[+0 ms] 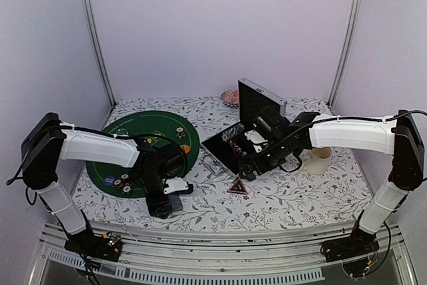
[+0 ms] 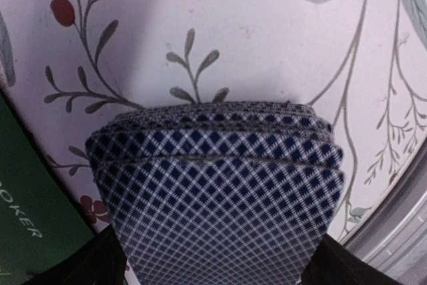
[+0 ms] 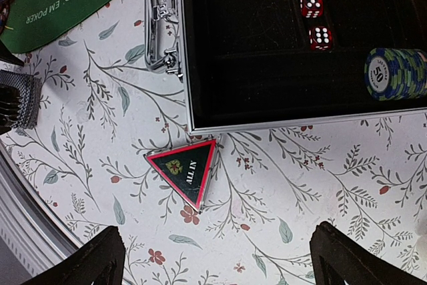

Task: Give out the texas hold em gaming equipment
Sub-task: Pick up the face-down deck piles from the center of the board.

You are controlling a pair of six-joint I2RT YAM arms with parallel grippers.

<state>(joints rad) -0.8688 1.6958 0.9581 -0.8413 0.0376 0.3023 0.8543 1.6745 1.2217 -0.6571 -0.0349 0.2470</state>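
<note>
Top view: at lower centre-left, the left gripper (image 1: 175, 188) is clamped on the playing cards (image 1: 179, 183) just off the green mat (image 1: 143, 131). The mat carries poker chips (image 1: 121, 181) and the orange button (image 1: 185, 148). The right gripper (image 1: 248, 165) hangs at the near edge of the open case (image 1: 223, 148).

Left wrist: blue lattice card backs fill the lower middle of the frame, and the mat at the left edge reads "OKER".

Right wrist: the fingers (image 3: 80, 261) are spread wide and hold nothing. Between them lies a triangular marker (image 3: 183, 173) that seems to read "ALL IN". At the upper right, a chip stack (image 3: 395, 73) in the case is marked "50". The mat reads "TEXAS HOLD EM POKER".

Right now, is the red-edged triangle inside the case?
No, the triangle marker lies on the flowery cloth, just outside the case's silver rim.
</note>
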